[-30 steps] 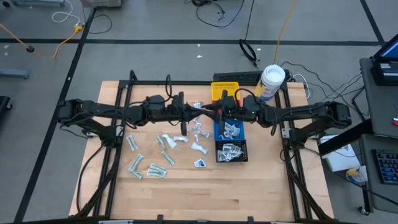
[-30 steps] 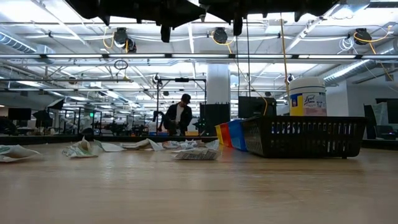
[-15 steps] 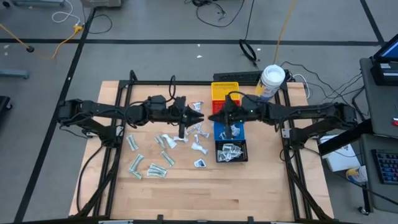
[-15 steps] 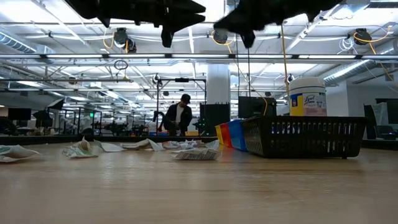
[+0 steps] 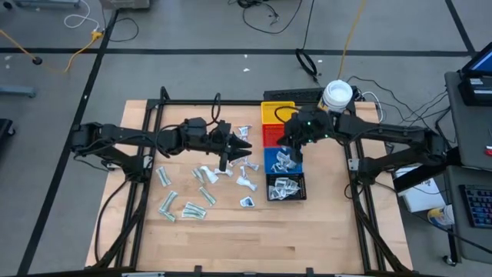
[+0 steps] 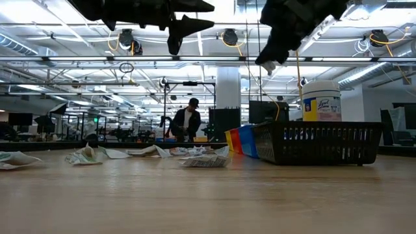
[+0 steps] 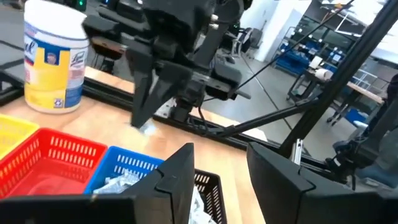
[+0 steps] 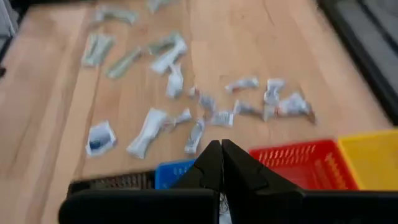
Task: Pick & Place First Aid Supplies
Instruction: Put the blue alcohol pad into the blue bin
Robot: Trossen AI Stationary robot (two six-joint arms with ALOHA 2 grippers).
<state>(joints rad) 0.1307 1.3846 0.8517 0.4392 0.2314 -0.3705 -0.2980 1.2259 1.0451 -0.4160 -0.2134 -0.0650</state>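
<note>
Right gripper point(image 5: 293, 143) hangs above the blue plastic bin point(image 5: 270, 159), jaws pressed together on a small white packet point(image 7: 147, 127). Left gripper point(image 5: 244, 145) hovers over the scattered flat white and pale green packets point(image 5: 201, 175) on the wooden table point(image 5: 231, 231), jaws partly apart, holding nothing. More packets lie in the black mesh bin point(image 5: 285, 187).

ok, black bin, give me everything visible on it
The black bin is a mesh-walled basket that looks like plastic, upright on the wooden table, nearest the front edge in a row with the blue bin, which it appears to touch. Several white packets lie inside. No gripper touches it.
</note>
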